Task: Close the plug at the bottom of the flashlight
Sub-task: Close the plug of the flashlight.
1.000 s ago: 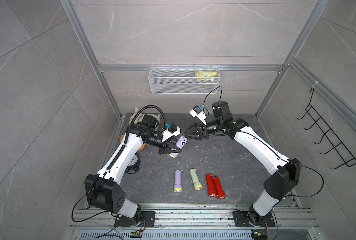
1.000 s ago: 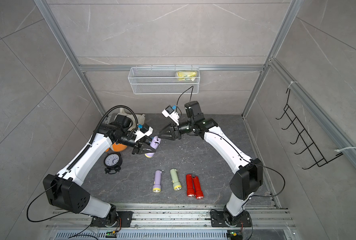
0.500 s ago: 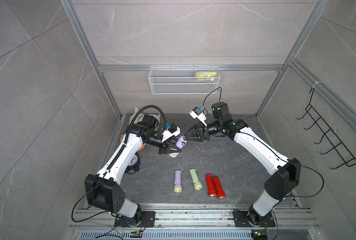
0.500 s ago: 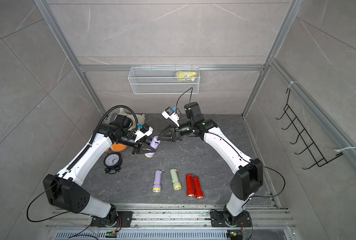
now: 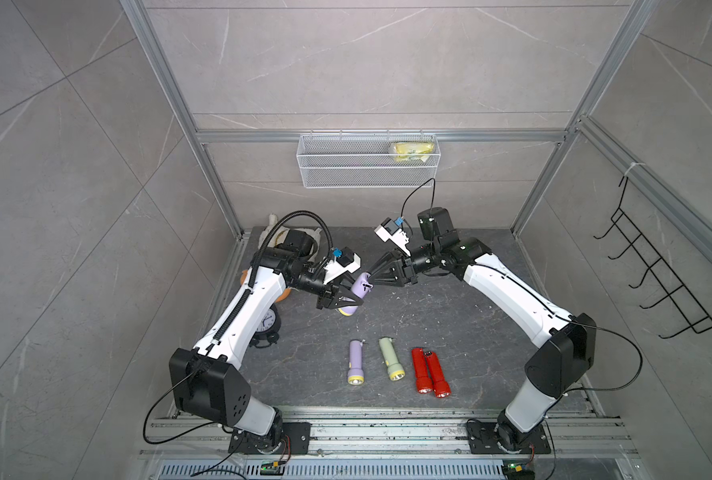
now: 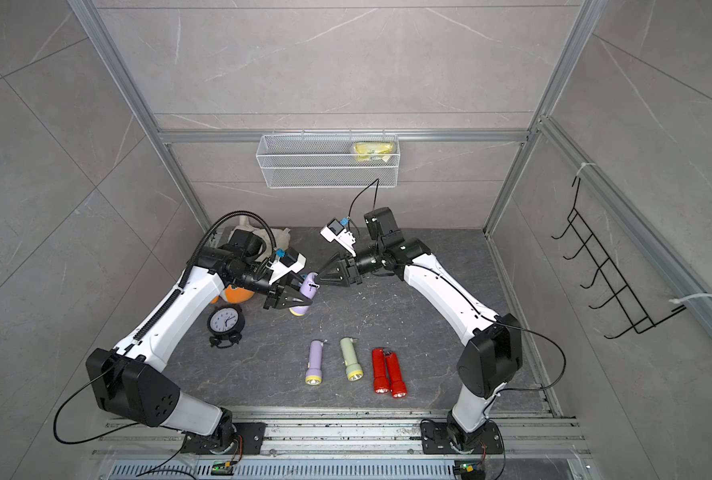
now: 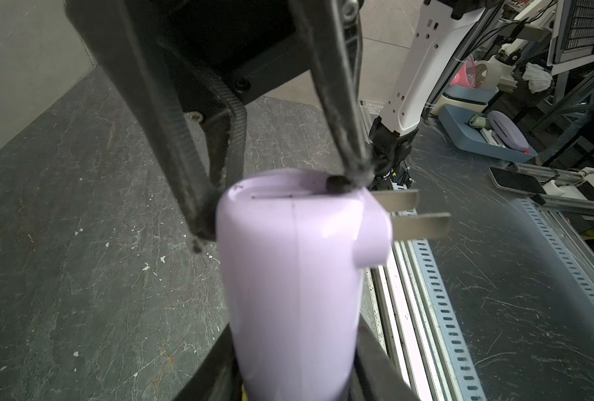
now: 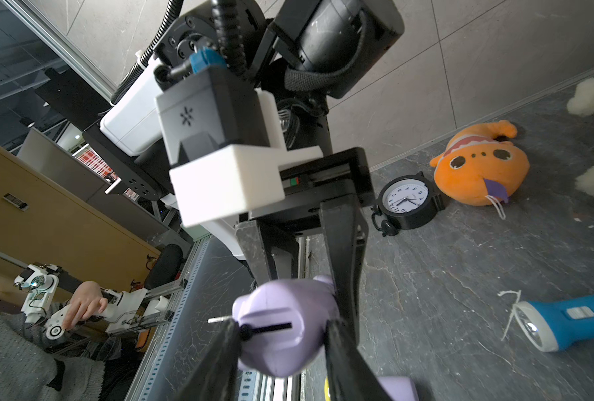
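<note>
A purple flashlight (image 5: pixel 356 291) (image 6: pixel 306 291) hangs above the floor, with my left gripper (image 5: pixel 346 300) (image 7: pixel 293 361) shut round its body. Its bottom end points at my right gripper (image 5: pixel 370 282) (image 8: pixel 283 328). The plug (image 7: pixel 413 215) is swung out, and its two metal prongs stick sideways from that end. A dark slot shows in the end face (image 8: pixel 271 326). My right gripper's fingers (image 7: pixel 191 194) stand on either side of the bottom end and touch it. One fingertip rests at the base of the prongs (image 8: pixel 217 319).
On the floor near the front lie another purple flashlight (image 5: pixel 355 362), a green one (image 5: pixel 390 364) and two red ones (image 5: pixel 429 372). An alarm clock (image 6: pixel 225 322), an orange plush (image 6: pixel 237 294) and a blue flashlight (image 8: pixel 573 321) lie nearby. A wire basket (image 5: pixel 366 166) hangs on the back wall.
My right gripper has moved in onto the flashlight's bottom end and its jaws have narrowed round it. The left arm and the flashlight have stayed put.
</note>
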Controlling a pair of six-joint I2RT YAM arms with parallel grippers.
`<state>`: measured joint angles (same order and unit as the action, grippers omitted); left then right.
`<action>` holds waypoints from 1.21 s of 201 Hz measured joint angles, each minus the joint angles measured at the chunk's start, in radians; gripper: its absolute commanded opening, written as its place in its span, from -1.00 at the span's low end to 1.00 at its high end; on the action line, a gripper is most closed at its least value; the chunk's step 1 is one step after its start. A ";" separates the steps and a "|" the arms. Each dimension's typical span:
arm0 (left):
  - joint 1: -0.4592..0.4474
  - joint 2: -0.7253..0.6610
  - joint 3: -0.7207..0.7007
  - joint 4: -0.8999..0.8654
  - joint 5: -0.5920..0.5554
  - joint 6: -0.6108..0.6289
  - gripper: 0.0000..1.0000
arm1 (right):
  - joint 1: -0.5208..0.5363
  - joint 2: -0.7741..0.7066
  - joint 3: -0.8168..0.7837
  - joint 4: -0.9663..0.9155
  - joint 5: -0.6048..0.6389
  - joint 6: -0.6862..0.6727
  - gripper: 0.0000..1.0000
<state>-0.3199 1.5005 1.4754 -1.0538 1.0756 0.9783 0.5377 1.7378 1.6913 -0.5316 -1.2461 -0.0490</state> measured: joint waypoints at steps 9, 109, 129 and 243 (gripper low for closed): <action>0.000 0.000 0.000 0.000 0.000 0.000 -1.00 | 0.001 0.005 0.008 -0.002 0.000 0.000 -0.19; 0.005 0.000 0.000 -0.001 0.005 0.010 -1.00 | 0.008 0.028 0.056 -0.037 0.000 -0.003 -0.12; 0.005 0.000 0.002 -0.003 0.005 0.014 -1.00 | 0.013 0.029 0.056 -0.044 0.000 -0.013 -0.11; 0.005 0.000 0.004 -0.030 0.007 0.037 -1.00 | 0.018 0.048 0.098 -0.072 0.011 -0.046 -0.41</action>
<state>-0.3145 1.5005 1.4792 -1.0840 1.0824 1.0153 0.5552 1.7863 1.7889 -0.6033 -1.2354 -0.0948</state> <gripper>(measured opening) 0.408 0.297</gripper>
